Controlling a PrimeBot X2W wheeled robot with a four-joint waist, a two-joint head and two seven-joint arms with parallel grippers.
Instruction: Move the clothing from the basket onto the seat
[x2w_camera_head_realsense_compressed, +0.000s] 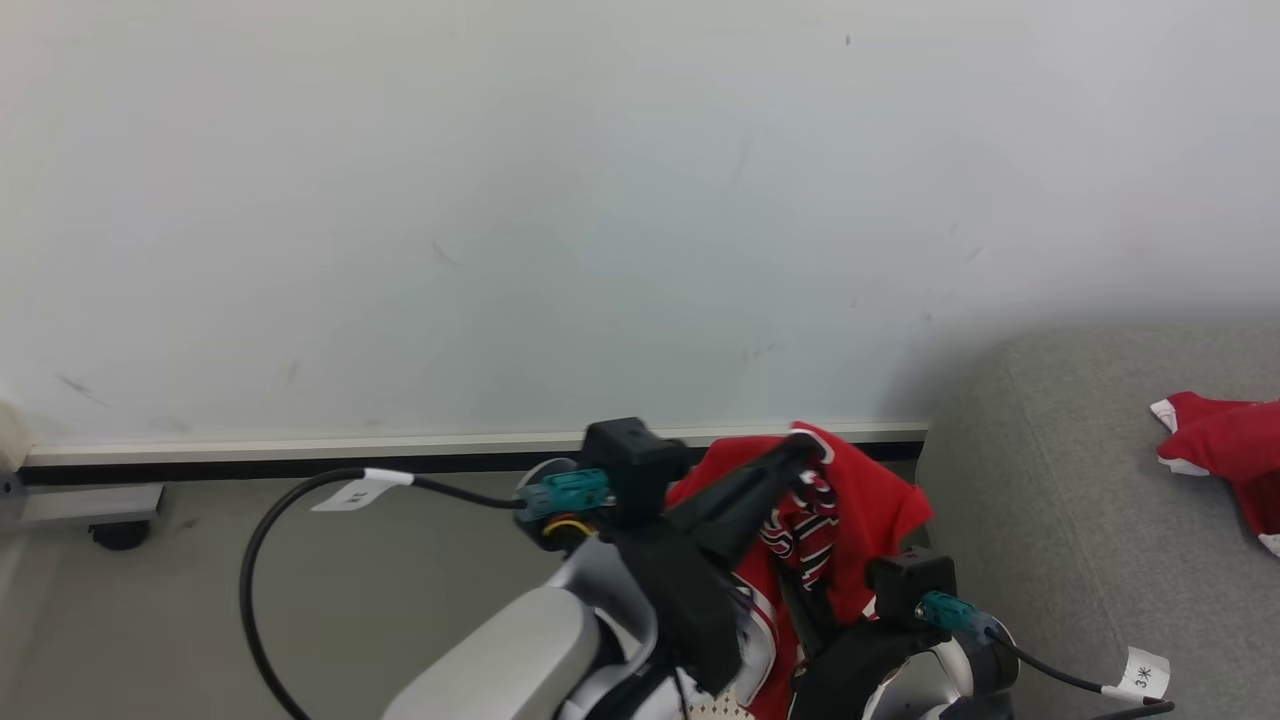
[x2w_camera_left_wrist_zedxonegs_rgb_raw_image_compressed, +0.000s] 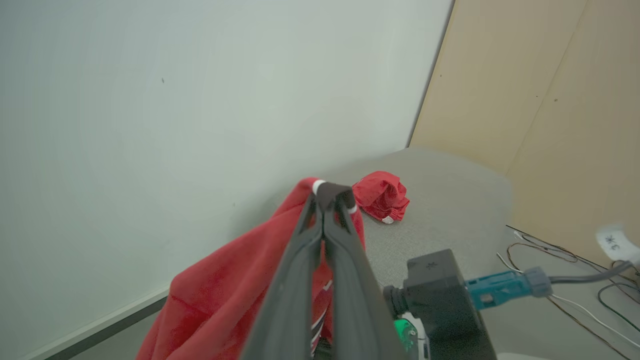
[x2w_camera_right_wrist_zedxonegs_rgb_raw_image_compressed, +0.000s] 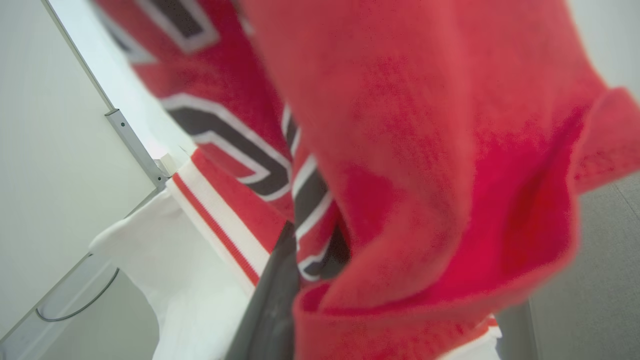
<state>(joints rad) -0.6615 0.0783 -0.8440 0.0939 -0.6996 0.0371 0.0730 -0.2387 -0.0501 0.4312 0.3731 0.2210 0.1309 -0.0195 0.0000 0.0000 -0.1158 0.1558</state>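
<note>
Beside the grey seat, the left gripper pinches a red jersey aloft; the right gripper, closed, sits buried under its folds.

Jersey hangs at centre, its top edge pinched in the left pincer, in front of the wall and above the floor. Right pincer sits lower, under the jersey's folds, with cloth draped over it. Seat lies just right of the jersey, backed against the wall. Second garment lies on the seat, well apart from the jersey, further right.
</note>
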